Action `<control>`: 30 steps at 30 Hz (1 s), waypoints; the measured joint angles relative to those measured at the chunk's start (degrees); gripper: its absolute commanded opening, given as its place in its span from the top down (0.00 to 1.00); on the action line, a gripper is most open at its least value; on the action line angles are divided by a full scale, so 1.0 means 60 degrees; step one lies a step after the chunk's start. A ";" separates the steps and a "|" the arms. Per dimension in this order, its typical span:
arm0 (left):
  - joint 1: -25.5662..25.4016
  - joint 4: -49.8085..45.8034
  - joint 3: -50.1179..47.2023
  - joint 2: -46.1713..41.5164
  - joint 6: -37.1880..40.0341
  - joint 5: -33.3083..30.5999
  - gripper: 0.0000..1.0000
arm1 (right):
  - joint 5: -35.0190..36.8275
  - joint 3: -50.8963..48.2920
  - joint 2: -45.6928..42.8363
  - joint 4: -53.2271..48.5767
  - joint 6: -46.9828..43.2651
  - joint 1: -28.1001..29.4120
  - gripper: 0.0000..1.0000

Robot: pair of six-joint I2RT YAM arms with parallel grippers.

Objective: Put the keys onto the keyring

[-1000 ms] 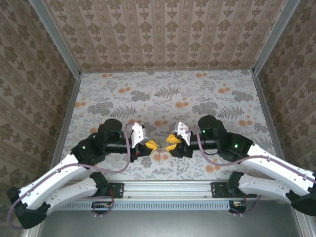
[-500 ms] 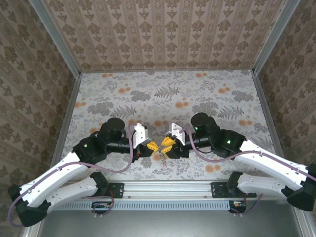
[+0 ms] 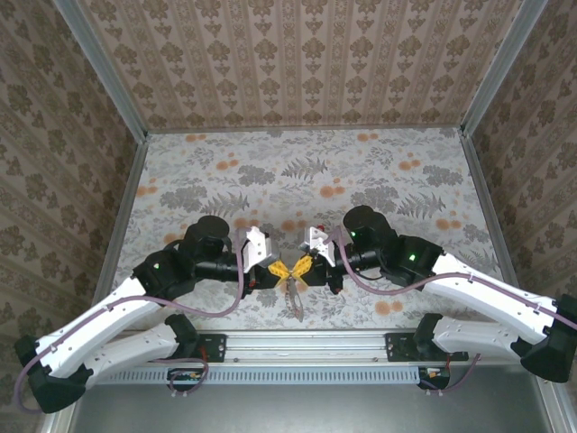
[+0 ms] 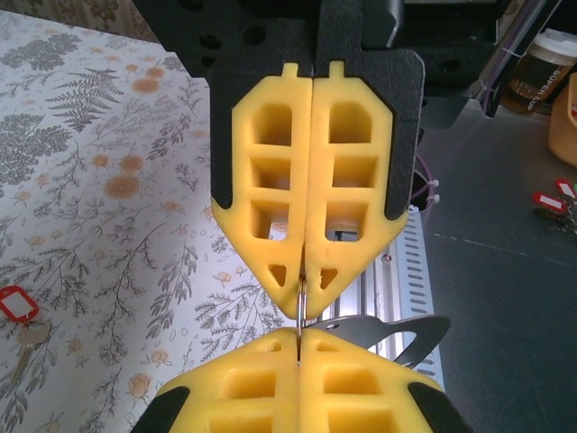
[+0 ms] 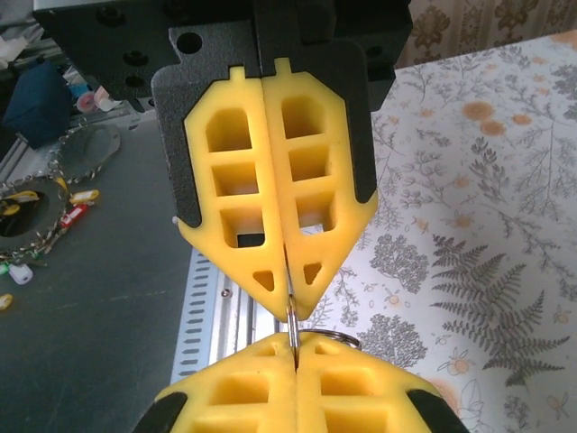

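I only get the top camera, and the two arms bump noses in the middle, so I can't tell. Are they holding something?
Observer: Yes. In the left wrist camera the left gripper has its jaws shut on a thin metal edge of the keyring.
Operator: Is the other arm holding it too?
Observer: Yes. The right wrist camera shows the right gripper shut on the same thin metal, tip to tip with the left one.
Operator: Where's a key?
Observer: One red-headed key lies flat on the table, apart from both grippers.
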 measured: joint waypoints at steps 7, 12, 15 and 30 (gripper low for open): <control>-0.0007 -0.0040 0.0062 0.0011 -0.0007 -0.0069 0.94 | 0.0004 -0.0015 -0.0025 0.0084 0.0080 0.0000 1.00; -0.0007 0.0685 -0.0182 -0.0317 -0.0193 -0.0208 0.55 | 0.0142 -0.0925 -0.0681 0.1606 0.0878 0.0000 1.00; -0.0007 0.1231 -0.0474 -0.0557 -0.0375 -0.0237 0.54 | 0.0353 -0.1843 -0.1180 0.2976 0.1545 0.0000 1.00; -0.0007 0.2871 -0.0954 -0.0648 -0.0878 -0.0146 0.64 | 0.0499 -0.3657 -0.1392 0.7672 0.3158 0.0044 1.00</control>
